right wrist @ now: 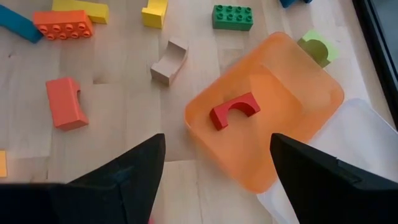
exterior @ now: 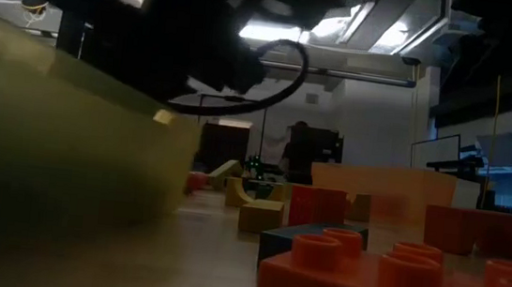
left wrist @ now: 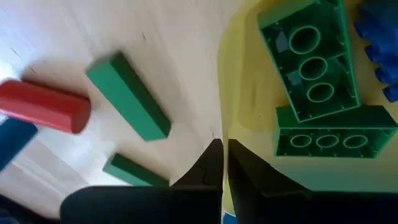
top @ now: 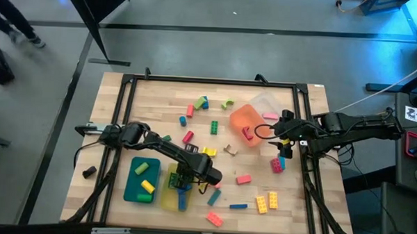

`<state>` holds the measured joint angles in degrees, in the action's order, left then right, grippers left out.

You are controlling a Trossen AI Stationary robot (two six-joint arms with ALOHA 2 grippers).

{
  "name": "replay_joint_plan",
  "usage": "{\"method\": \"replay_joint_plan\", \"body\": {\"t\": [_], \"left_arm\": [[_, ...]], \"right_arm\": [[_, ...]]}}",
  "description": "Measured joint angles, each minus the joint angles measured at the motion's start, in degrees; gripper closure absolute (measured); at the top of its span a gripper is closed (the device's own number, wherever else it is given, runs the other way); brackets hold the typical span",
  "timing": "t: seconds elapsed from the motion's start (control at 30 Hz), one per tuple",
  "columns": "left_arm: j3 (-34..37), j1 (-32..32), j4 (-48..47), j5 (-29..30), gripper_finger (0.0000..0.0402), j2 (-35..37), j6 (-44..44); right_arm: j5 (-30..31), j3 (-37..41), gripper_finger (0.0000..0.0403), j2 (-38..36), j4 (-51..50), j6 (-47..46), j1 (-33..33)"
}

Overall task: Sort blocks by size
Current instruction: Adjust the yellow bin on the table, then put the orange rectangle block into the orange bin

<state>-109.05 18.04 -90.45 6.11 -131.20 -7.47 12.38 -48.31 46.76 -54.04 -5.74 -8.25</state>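
Note:
My left gripper (left wrist: 221,163) is shut and empty. It points down at the far rim of the yellow tray (top: 168,197). In that tray lie two green blocks (left wrist: 311,56) (left wrist: 339,134), undersides up, and blue blocks (left wrist: 379,43). Beside the tray, a green bar (left wrist: 127,93), a red block (left wrist: 43,106) and a second green block (left wrist: 134,171) lie on the table. My right gripper (right wrist: 217,180) hangs open above the table near the orange tray (right wrist: 273,149). That tray holds a red arched block (right wrist: 235,112). My left gripper's shut fingertips (left wrist: 211,158) stand right at the yellow tray's rim (left wrist: 224,93), coming from above. I cannot tell whether they touch it.
A teal tray (top: 131,191) with yellow-green blocks lies left of the yellow one. A clear tray (top: 270,102) sits behind the orange one. Loose blocks are scattered over the wood: a green one (right wrist: 232,17), a tan arch (right wrist: 169,61) and an orange one (right wrist: 65,102). A black frame (top: 210,81) borders the table.

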Motion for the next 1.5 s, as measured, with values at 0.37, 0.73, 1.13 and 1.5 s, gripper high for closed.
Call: {"method": "replay_joint_plan", "body": {"t": [0.37,0.73,1.13,1.5], "left_arm": [[3.87,0.0,0.63,-0.81,0.0391,1.91,-2.18],[3.88,-0.86,0.69,1.66,0.0309,2.02,-9.16],[3.84,-0.79,0.49,4.3,0.0301,10.35,-10.2],[5.77,0.72,1.9,36.49,0.0301,32.97,-17.47]], "right_arm": [[-0.04,0.0,0.0111,0.02,0.2,0.0,0.01],[-0.04,0.0,0.0111,0.02,0.29,0.0,0.0],[-0.04,0.0,0.0111,0.04,0.35,0.02,0.02],[-14.89,0.0,0.0111,0.04,2.33,-0.24,-0.04]]}}
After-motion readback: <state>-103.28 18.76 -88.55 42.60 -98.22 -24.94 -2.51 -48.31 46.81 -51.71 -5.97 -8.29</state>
